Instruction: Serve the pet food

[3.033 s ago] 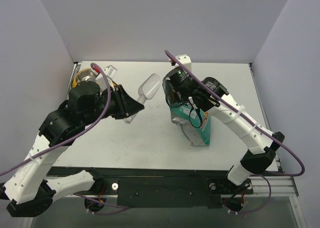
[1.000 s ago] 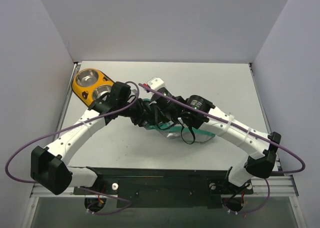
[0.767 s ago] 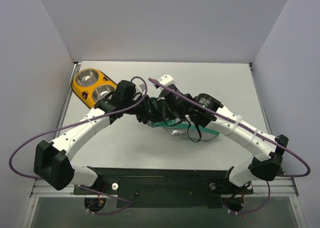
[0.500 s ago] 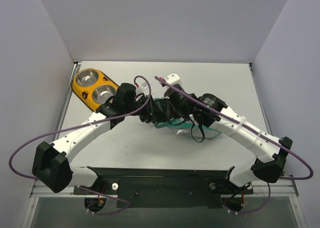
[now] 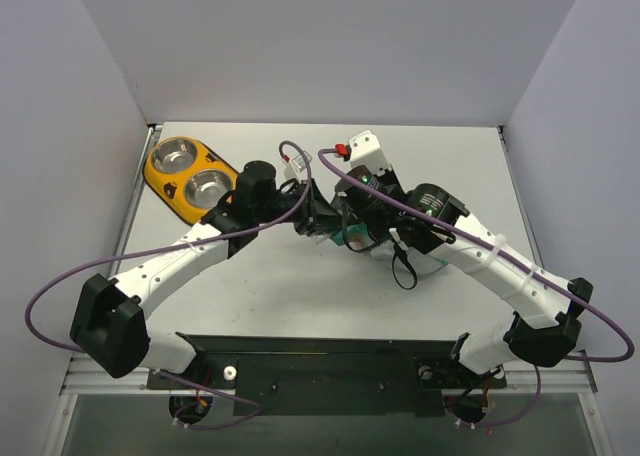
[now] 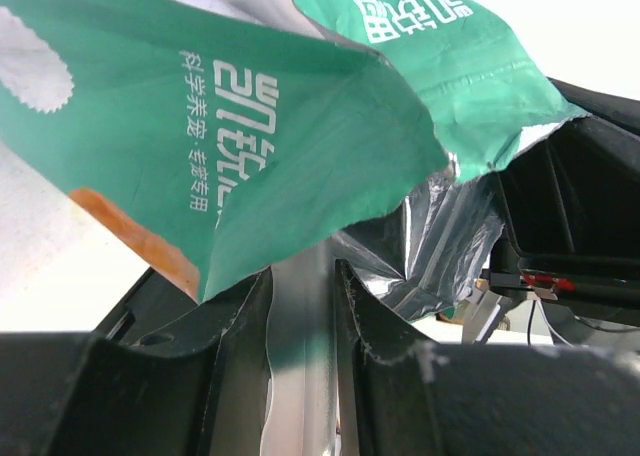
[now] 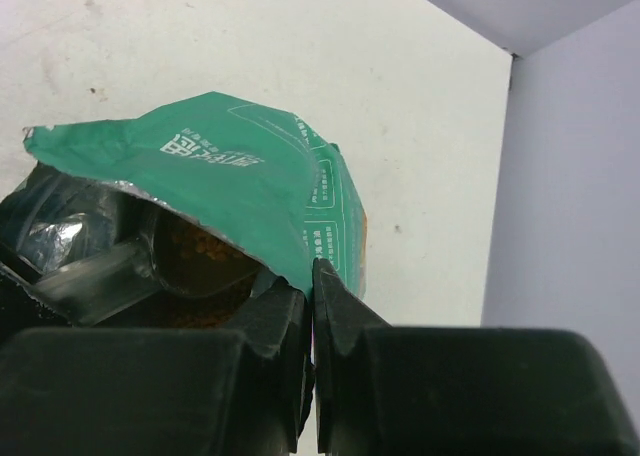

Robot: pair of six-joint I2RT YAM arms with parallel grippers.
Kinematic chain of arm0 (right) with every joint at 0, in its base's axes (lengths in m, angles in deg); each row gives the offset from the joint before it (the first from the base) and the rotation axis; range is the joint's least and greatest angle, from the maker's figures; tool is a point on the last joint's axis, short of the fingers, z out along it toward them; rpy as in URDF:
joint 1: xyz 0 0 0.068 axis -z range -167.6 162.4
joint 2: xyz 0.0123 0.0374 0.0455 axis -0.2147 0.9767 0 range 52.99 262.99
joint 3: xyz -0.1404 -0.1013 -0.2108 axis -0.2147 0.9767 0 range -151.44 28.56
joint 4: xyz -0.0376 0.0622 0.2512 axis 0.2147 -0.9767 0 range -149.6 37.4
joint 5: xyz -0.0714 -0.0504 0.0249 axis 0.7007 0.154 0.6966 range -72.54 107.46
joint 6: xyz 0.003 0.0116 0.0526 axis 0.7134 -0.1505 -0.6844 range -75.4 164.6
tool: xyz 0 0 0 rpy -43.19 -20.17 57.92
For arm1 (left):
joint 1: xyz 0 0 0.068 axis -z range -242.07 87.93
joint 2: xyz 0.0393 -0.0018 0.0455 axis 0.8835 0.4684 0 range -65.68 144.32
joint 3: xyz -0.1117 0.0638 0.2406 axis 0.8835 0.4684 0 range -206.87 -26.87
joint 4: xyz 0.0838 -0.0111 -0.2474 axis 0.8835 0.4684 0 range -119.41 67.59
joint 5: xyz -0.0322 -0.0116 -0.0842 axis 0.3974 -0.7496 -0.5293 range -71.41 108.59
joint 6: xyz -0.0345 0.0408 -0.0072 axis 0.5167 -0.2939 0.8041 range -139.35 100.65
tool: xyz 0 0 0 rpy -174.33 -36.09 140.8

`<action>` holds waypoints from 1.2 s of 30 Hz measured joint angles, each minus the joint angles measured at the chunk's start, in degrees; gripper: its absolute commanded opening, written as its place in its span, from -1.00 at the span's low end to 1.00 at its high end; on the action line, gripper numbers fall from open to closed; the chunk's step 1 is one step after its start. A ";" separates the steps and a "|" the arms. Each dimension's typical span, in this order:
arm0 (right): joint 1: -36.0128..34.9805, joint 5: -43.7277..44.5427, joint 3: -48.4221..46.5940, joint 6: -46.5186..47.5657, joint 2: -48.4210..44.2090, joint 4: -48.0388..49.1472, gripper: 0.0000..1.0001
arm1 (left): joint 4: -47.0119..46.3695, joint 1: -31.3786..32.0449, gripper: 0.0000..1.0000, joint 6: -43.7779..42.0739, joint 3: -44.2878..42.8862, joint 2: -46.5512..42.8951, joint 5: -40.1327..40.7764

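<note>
The job was at the scooping stage and nothing had been served yet. Near the middle of the table [image 5: 450,166] the two arms met at the green pouch [image 7: 240,166], which lay tipped toward the left. The right gripper [image 7: 312,276] had its fingers pressed together on the upper lip of the pouch, holding the mouth open so that the silver lining showed. The left gripper [image 6: 302,276] was clamped on the clear handle of the scoop [image 6: 300,376], and the head of the scoop reached into the open mouth. From the right wrist, brown kibble [image 7: 205,248] showed deep inside the pouch, just behind the clear wall of the scoop. Whether any of it already sat in the scoop could not be told. The yellow feeder [image 5: 158,179] stood at the far left corner of the table, well apart from the pouch, and its two steel bowls [image 5: 175,157] looked bare from above. So the pouch was open and the scoop was in place, which seemed to be all that was done. What was left, by this reading, was to fill the scoop, lift it out level, carry it to the far left corner and tip the kibble into a bowl. The pouch would likely need to be kept open until the scoop came clear.
</note>
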 measured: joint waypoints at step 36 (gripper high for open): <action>7.34 -1.40 5.51 6.14 -7.54 5.75 -1.00 | 10.91 -4.55 -1.00 4.13 -5.95 -5.92 -5.90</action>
